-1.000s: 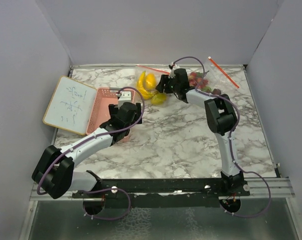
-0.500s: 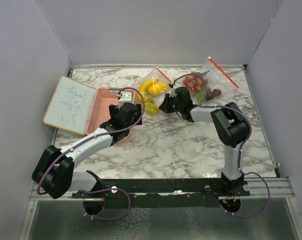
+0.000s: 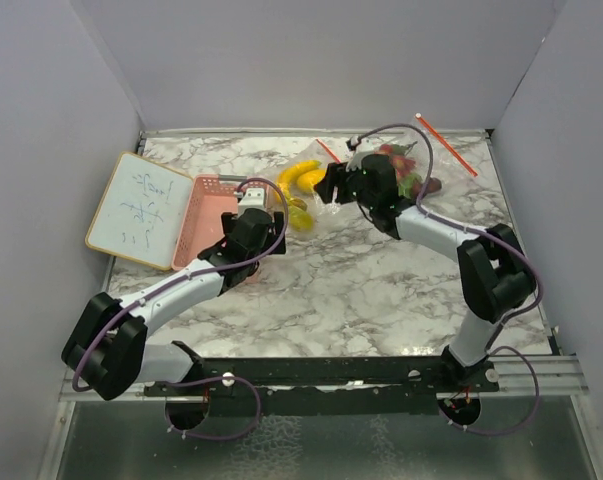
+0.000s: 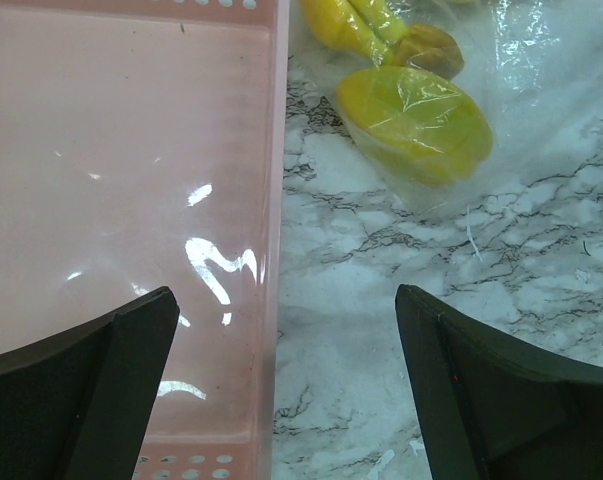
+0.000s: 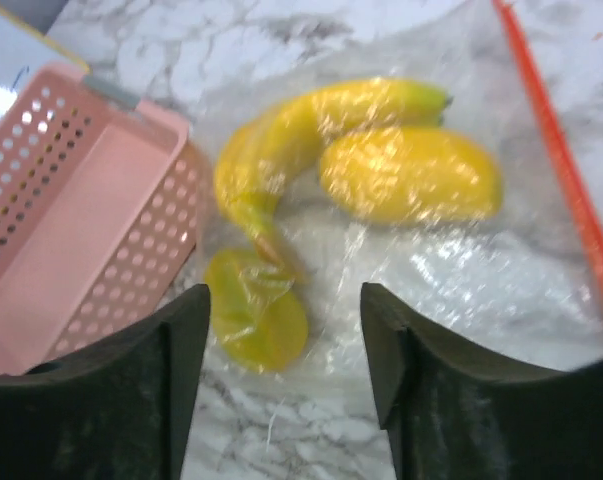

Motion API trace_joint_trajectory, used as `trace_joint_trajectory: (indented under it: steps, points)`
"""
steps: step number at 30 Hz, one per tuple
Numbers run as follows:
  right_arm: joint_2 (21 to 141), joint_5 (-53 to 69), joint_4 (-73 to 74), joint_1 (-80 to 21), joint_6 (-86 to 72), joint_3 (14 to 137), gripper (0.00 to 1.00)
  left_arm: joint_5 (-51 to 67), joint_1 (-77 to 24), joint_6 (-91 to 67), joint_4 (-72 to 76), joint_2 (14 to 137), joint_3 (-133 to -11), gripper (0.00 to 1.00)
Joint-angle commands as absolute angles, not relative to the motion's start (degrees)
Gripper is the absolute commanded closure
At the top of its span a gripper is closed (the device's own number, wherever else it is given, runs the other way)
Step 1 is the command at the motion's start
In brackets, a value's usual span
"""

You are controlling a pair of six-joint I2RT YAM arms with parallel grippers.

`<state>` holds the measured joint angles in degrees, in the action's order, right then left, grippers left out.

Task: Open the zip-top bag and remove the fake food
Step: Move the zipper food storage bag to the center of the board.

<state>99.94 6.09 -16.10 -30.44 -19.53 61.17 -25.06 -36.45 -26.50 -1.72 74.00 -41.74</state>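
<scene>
The clear zip-top bag with a red zip strip lies at the back middle of the table. Inside it are the fake food pieces: a yellow banana, a lemon and a round yellow piece. My right gripper hovers over the yellow pieces, open and empty. My left gripper is open and empty over the right wall of the pink basket, just near of the bag's round yellow piece.
The pink slotted basket stands left of the bag and shows in both wrist views. A small whiteboard leans against its left side. Grey walls close in the left, right and back of the table.
My right gripper came toward me along the bag, then moved back and up over the yellow pieces. The bag and its yellow pieces shifted a little. My left arm barely moved.
</scene>
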Motion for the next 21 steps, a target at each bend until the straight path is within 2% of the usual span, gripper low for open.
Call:
trace_joint_trajectory:
  steps: [1, 4, 12, 18, 21]
  points:
    - [105.16, 2.38, -8.81, -25.55, -16.30, 70.50, 0.31, -22.59, -36.39, -27.38, -0.17, 70.70, -40.72, 0.07]
    - [108.89, 3.42, -7.70, -22.72, -16.11, 73.37, 0.25, -22.03, -36.39, -27.23, -0.71, 69.55, -40.08, 0.06]
    - [116.54, 4.87, -3.82, -19.38, -14.66, 79.23, 0.25, -21.08, -36.40, -26.18, -1.15, 66.86, -38.02, 0.04]
    - [120.35, 2.96, -2.55, -19.34, -12.44, 80.85, 0.16, -20.11, -36.38, -25.11, -1.04, 66.62, -37.97, 0.04]
    - [122.17, 1.69, -2.03, -19.29, -11.53, 81.76, 0.16, -19.88, -36.39, -25.27, -1.05, 66.41, -37.89, 0.04]
